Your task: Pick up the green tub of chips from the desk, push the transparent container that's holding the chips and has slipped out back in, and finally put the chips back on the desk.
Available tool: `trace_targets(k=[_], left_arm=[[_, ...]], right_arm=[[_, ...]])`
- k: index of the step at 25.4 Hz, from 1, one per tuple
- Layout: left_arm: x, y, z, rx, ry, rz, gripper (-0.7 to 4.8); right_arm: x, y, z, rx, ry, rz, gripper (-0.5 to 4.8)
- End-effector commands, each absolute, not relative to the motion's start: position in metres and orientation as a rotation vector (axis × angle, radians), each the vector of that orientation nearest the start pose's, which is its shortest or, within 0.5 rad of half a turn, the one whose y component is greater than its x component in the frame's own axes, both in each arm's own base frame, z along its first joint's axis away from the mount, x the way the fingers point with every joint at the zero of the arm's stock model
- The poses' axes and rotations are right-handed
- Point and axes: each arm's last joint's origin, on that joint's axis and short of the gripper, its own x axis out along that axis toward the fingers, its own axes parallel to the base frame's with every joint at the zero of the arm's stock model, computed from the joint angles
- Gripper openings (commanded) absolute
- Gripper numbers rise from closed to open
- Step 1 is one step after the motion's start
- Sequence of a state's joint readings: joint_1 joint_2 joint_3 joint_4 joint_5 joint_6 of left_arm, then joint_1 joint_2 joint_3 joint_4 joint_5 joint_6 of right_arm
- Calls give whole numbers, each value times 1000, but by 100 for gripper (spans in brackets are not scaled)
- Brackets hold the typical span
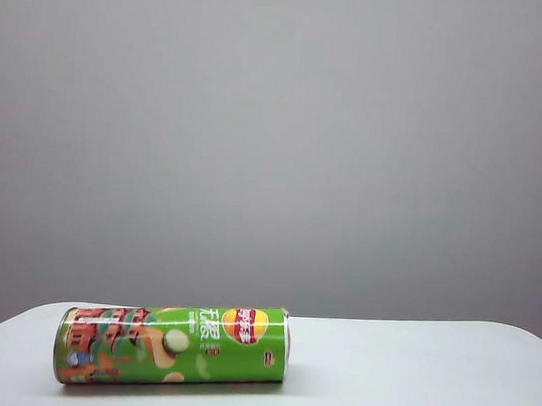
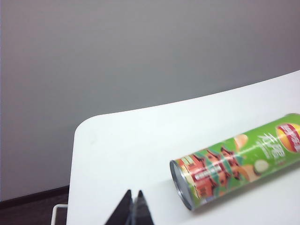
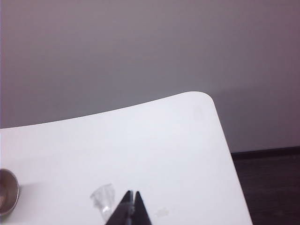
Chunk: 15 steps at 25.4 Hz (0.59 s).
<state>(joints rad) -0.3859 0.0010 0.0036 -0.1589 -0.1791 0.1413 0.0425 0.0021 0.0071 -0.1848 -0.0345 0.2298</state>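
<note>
Closest to the lens in the left wrist view, the left hand (image 2: 133,206) shows two dark fingertips pressed together to a point, empty, hanging over the near part of the white worktop (image 2: 122,150). Same story on the other side: the right hand (image 3: 132,206) is pinched closed with nothing in it, over its own stretch of worktop.

Now the green tub of chips (image 1: 173,345): it's lying on its side, long axis running across the worktop from left to right in the exterior view, sitting left of centre. That puts it on the left arm's side. From the left hand the metal-rimmed end (image 2: 180,185) is the near one, just off to the side of the fingertips, and the body runs away from it. The right hand catches only a sliver of a round metallic end (image 3: 8,192) at the frame edge, so I judge it's facing the other end.

What's murky? The transparent container isn't clearly visible in any view; a small clear scrap (image 3: 104,197) beside the right fingertips could be plastic, but I can't tell what it is. No chips can be seen. Neither arm appears in the exterior view, and the left wrist picture cuts off the logo end.
</note>
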Motion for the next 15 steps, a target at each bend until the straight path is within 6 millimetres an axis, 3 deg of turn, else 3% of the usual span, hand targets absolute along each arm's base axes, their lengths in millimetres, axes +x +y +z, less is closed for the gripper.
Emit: trace_targets(k=[1,6,15], left_arm=[[90,-32,149,193,144,-237,21],[90,-34,148,189,146,-309,26],[90,-33,149,193,143,-284,26]], right_arm=[[96,5,146,230,192,49,-1],[96,5,146,233,190,49,-1],[96,5,146,233,188,49,-1]])
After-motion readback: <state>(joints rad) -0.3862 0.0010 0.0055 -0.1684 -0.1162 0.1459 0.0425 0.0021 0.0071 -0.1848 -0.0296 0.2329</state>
